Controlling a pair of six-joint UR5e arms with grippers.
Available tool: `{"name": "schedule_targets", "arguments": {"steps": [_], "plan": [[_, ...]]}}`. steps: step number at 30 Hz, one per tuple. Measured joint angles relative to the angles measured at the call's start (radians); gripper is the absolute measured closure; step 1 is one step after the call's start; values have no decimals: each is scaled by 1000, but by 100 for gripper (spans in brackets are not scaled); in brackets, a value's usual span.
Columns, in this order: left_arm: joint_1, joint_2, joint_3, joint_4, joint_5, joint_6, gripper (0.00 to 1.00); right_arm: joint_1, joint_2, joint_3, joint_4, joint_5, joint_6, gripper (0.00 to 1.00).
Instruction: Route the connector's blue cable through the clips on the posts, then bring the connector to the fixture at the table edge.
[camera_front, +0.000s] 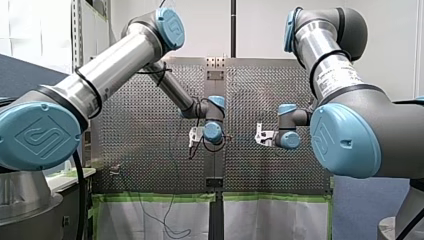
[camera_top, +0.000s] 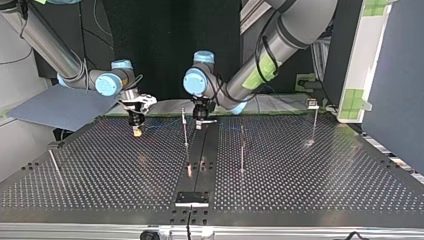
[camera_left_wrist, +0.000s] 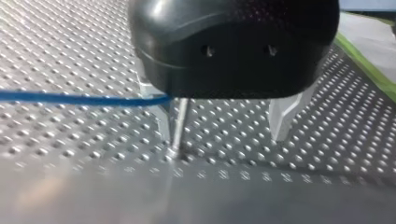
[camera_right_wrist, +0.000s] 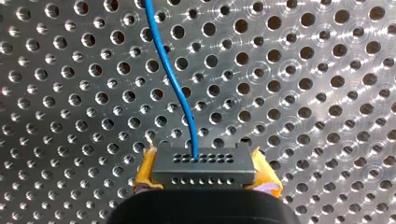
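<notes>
My right hand (camera_right_wrist: 205, 177) is clenching the black connector (camera_right_wrist: 204, 163) between its yellow pads (camera_right_wrist: 145, 173), one pad on each short end, just above the perforated table (camera_right_wrist: 303, 93). The blue cable (camera_right_wrist: 170, 74) is rising from the connector's hole-lined face and curving away ahead of the hand over the table. In the top view this hand is hanging at the view's left, near the table's far edge, its tip pointing down close to the surface.

My left hand (camera_left_wrist: 222, 135) is standing released, its metal fingers (camera_left_wrist: 282, 116) spread wide and pointing down at the table. A thin post (camera_left_wrist: 180, 123) is standing between them, right beside one finger and well apart from the other. The blue cable is running in level from the side and meeting that finger and the post up near the hand's black body; I cannot tell whether it is sitting in a clip there.

In the top view the left hand is hanging at the far end of the dark middle strip (camera_top: 200, 150), next to the top of a post, and the cable is showing faintly between the two hands. The fixture (camera_top: 191, 198) is lying on that strip at the table's near edge, well apart from the connector.
</notes>
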Motion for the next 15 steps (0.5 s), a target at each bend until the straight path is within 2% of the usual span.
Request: {"name": "schedule_targets", "arguments": {"steps": [4,9,15], "plan": [[-10,29,-29,9,5,-2,0,0,0,0,4,-1,2,100],[-26,69,-69,-13,11,-3,0,0,0,0,12,-3,3,100],[-61,88,-115,-25,14,-10,0,-1,1,0,19,-5,3,100]]}}
